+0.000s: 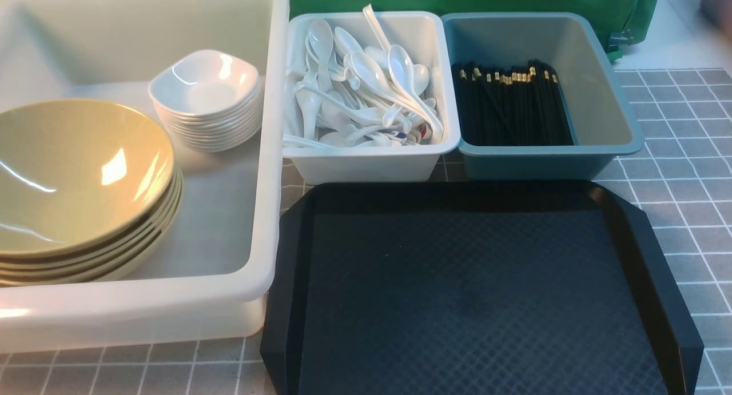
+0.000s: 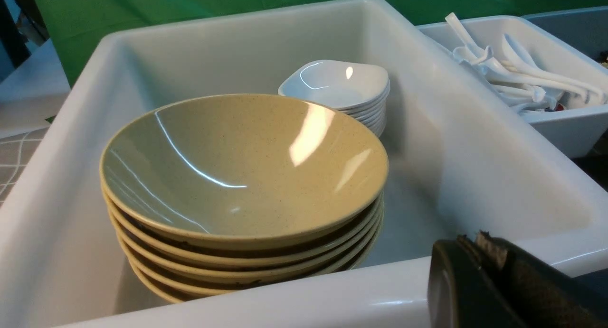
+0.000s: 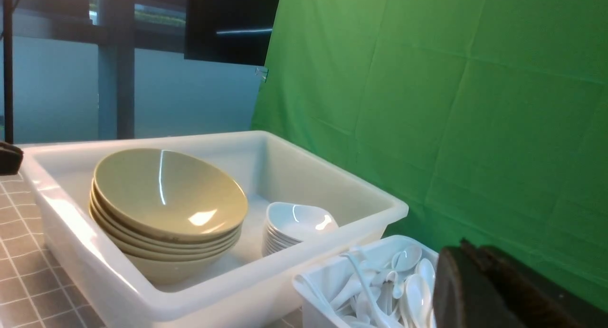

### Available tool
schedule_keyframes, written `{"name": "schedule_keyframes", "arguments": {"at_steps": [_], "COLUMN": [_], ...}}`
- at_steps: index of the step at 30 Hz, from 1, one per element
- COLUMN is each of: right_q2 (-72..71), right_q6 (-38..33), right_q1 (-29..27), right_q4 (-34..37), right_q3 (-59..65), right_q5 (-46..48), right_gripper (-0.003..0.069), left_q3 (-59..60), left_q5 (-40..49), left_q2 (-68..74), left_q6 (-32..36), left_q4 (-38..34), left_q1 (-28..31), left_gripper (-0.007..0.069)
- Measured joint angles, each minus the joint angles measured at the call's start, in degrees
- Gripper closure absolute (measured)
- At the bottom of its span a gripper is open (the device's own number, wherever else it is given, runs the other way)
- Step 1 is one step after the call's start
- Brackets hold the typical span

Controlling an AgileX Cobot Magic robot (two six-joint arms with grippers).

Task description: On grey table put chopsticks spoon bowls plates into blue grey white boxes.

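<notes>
On the grey table [image 1: 686,155], the sorting looks finished. The olive bowls [image 1: 74,172] sit stacked at the near left of the milky-white tub [image 1: 269,155], and the small white plates [image 1: 206,86] are stacked farther back inside it. To the tub's right, the white box [image 1: 372,160] holds a heap of spoons [image 1: 366,86]. Touching that box on its right, the blue-grey box [image 1: 543,160] holds the chopsticks [image 1: 509,106], laid side by side with their gold bands at the far end. The black tray [image 1: 474,286], near and centre, shows only its bare textured surface, and no loose tableware is visible on the grid of tiles.

Your step, by this reading, is simply to end cleanly. Draw both arms up and back towards you and do not sweep them sideways, because the tub's near rim and one spoon handle that stands above the white box's far wall are easy things to catch. Check the tiles outside the front view before you call it done.

Neither arm appears in the front view. The left gripper [image 2: 477,252] hangs on the near side of the tub's near wall, jaws pressed together with nothing between them. Whether it touches the rim cannot be told. The right gripper [image 3: 470,266] hovers near the white box, facing the green backdrop [image 3: 451,105], its jaws closed to a narrow gap.
</notes>
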Motion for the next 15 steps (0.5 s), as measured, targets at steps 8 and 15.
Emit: {"name": "schedule_keyframes", "arguments": {"at_steps": [8,15], "right_q2": [0.0,-0.4], "right_q6": [0.0,0.0], "right_q1": [0.0,0.0], "right_q4": [0.0,0.0], "right_q3": [0.0,0.0], "right_q5": [0.0,0.9], "right_gripper": [0.0597,0.0596], "left_q3": [0.0,0.0], "left_q5": [0.0,0.0], "left_q2": [0.0,0.0], "left_q6": [0.0,0.0], "left_q4": [0.0,0.0], "left_q1": [0.0,0.0], "left_gripper": [0.0633,0.0633]}}
